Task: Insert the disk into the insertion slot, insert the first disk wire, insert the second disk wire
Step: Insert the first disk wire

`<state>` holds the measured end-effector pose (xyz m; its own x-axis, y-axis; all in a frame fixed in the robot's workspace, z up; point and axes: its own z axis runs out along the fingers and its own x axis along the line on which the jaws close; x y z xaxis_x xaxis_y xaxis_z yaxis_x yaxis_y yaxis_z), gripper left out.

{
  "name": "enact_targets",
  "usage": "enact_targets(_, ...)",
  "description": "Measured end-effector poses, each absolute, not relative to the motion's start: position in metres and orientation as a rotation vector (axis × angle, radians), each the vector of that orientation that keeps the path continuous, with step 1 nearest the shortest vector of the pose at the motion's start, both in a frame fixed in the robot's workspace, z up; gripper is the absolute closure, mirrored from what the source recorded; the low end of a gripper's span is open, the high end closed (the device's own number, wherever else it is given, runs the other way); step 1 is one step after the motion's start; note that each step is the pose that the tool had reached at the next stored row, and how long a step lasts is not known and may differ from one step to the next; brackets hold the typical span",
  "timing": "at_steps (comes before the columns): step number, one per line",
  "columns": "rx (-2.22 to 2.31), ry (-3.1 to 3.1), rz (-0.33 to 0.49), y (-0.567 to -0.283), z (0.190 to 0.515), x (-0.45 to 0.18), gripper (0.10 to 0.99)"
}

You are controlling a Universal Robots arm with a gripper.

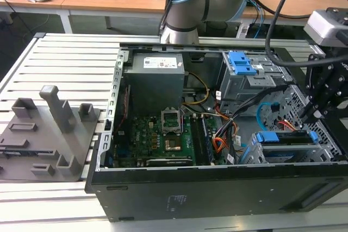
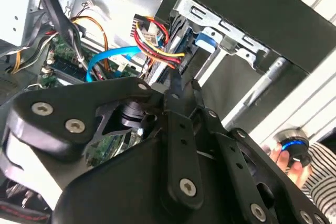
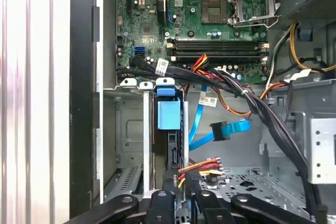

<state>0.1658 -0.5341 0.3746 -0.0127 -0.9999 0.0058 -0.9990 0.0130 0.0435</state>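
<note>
The first disk wire is a thin red-orange lead with yellow and black strands alongside. It ends in a small dark plug at the edge of the disk. The disk stands in the insertion slot, its blue tab toward the motherboard.

The gripper is at that same spot. In the first wrist view its fingers flank the disk's edge with little gap between them. In the second wrist view they taper to two separate tips where the lead ends. They look not yet closed on the plug, though it is dark against dark.

The step in hand reads as seating this plug.
- The plug should meet the socket square and be pressed straight along the disk, with no twist.
- The lead looks short between the plug and the white connector, so any sideways drag would likely tilt the plug.
- The blue data cable lies just beside, its dark end apparently free, and the thick black bundle crosses nearby — both need keeping out of the pinch.

The disk's socket sits behind the fingers in both wrist views. Whether the plug is touching, part-way in or fully home cannot be told.

A hand with a striped sleeve is outside the case — what it holds is unclear.
</note>
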Motion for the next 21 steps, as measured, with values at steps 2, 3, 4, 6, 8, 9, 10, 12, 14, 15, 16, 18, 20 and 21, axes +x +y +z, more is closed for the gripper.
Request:
enact_targets(2,2.183,-2.211,-0.042,-0.534,0.383,0.166,0.929)
enact_targets(3,2.183,-2.211,-0.042,-0.534,0.386,0.166,0.98)
enact_targets(4,2.183,-2.211,-0.042,-0.534,0.386,0.166,0.98)
enact_targets(6,2.182,-2.211,-0.042,-0.534,0.387,0.165,0.98)
enact_targets(8,2.183,-2.211,-0.042,-0.534,0.385,0.156,0.98)
enact_targets(9,2.183,-2.211,-0.042,-0.534,0.384,0.153,0.98)
enact_targets(10,2.183,-2.211,-0.042,-0.534,0.382,0.152,0.98)
enact_targets(12,2.182,-2.211,-0.042,-0.534,0.38,0.15,0.98)
enact_targets(14,2.183,-2.21,-0.042,-0.534,0.38,0.15,0.98)
enact_targets(15,2.183,-2.211,-0.042,-0.534,0.38,0.15,0.98)
enact_targets(16,2.183,-2.211,-0.042,-0.534,0.38,0.15,0.98)
enact_targets(18,2.183,-2.211,-0.042,-0.534,0.379,0.15,0.98)
enact_targets(20,2.183,-2.211,-0.042,-0.534,0.379,0.15,0.98)
enact_targets(21,2.183,-2.211,-0.042,-0.534,0.379,0.15,0.98)
